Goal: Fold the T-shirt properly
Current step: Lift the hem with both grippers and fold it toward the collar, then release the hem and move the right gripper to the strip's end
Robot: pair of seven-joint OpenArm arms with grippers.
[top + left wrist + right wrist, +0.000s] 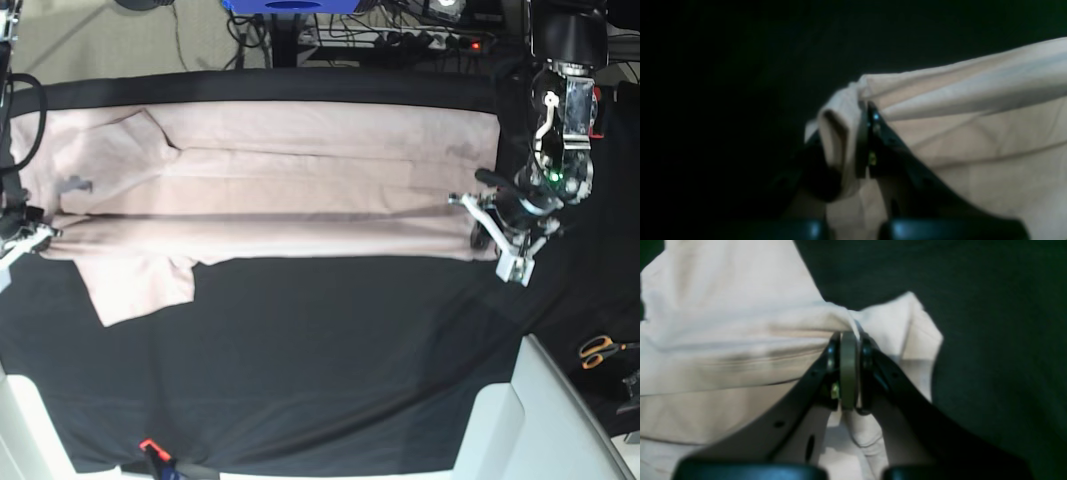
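With the T-shirt [280,190] stretched across the counter [330,370] toward 12 o'clock, left claw [864,133] and right claw [849,350] each pinch its edge, leaving the lengthwise fold unfinished and cross folds pending.

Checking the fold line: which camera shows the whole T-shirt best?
The base view: the T-shirt lies stretched across the black cloth, sleeves visible. Each wrist view shows only a pinched edge at the left tool or right tool.

black tapered fingers [870,356] (olive pads), white brackets.
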